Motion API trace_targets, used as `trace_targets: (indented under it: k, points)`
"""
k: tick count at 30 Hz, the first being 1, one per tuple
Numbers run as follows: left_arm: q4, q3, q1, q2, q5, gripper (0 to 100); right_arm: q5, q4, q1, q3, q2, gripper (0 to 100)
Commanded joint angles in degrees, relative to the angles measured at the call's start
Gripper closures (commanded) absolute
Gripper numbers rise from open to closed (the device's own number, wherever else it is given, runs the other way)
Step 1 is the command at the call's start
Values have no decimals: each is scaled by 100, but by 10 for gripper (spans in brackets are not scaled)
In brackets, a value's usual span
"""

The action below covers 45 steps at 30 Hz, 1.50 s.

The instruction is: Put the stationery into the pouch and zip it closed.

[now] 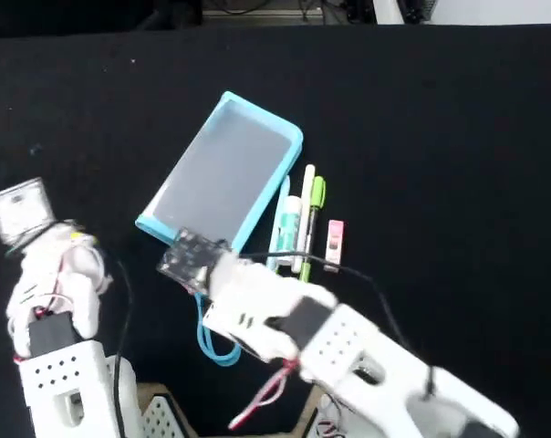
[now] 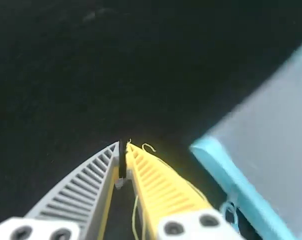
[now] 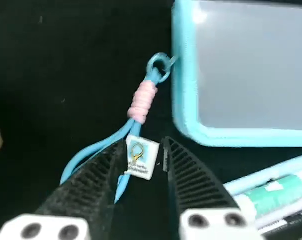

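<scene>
- High view: pouch (image 1: 225,178) lies flat and tilted at the middle of the black table (image 1: 458,137), with the stationery just beside its lower right long edge.
- One pouch, with a blue cloth rim and a clear grey face. It looks soft, light and floppy, so I judge that it would slide or buckle if pushed by one hand alone. The rim or the zip pull gives the firmest hold. I cannot tell whether the zip is open.
- One blue strap (image 3: 98,150) hangs from a ring at the pouch corner, bound with a pink wrap (image 3: 142,100) and carrying one white tag (image 3: 140,157). It is limp cord, and a pull on it would likely drag the whole pouch.
- Stationery: about four long pieces lie side by side, a blue pen (image 1: 283,214), a teal-and-white stick (image 1: 293,228), a white pen (image 1: 306,205) and a green marker (image 1: 317,201). There is also one small pink piece (image 1: 335,242).
- The long pieces are probably light, stiff and smooth, and they will tend to roll. Each is best pinched across the barrel near mid-length, and they lie close enough that one may nudge its neighbour.
- Right hand (image 3: 144,145) is partly open. Its fingers stand either side of the tag and strap, and they do not clearly pinch anything.
- Left hand (image 2: 123,147) is closed tip to tip with nothing in it. It is over bare table just beside the pouch's corner.
</scene>
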Motion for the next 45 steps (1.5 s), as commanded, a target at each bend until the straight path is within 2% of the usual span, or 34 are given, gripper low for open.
trace_targets:
  k: [1, 4, 7, 12, 18, 21, 23, 26, 31, 36, 38, 41, 45]
  points:
    - [-70, -40, -330, -70, 457, 970, -325, -193, -97, -1165, 1349, 889]
    - [-53, -40, -338, -70, 501, 970, -993, -185, -97, -1982, 2404, 889]
    - [-35, -40, -347, -70, 501, 970, -1336, -185, -123, -2554, 3169, 889]
    - [-62, -40, -690, -70, 519, 970, -1407, -237, -114, -2958, 4031, 889]
    - [-53, -40, -699, -70, 519, 970, -1407, -185, -105, -3477, 4927, 890]
    - [-44, -40, -699, -70, 519, 970, -1363, 237, -88, -3705, 5103, 904]
    - [-53, -40, -699, -70, 519, 970, -1354, 659, -18, -3749, 5077, 996]
    - [-44, -40, -699, -70, 519, 970, -1292, 1336, 264, -3723, 4831, 989]
    - [-62, -40, -699, -70, 519, 970, -536, 2374, 1099, -3407, 3855, 988]
    - [-70, -40, -699, -70, 519, 970, 229, 2066, 1477, -2299, 3143, 985]
    - [-62, -40, -699, -70, 519, 970, 316, 1987, 1459, -2000, 2958, 958]
    - [-44, -40, -699, -70, 519, 970, 281, 2198, 1257, -1886, 2615, 863]
    - [-53, -40, -699, -70, 519, 970, 255, 2409, 747, -1886, 2246, 791]
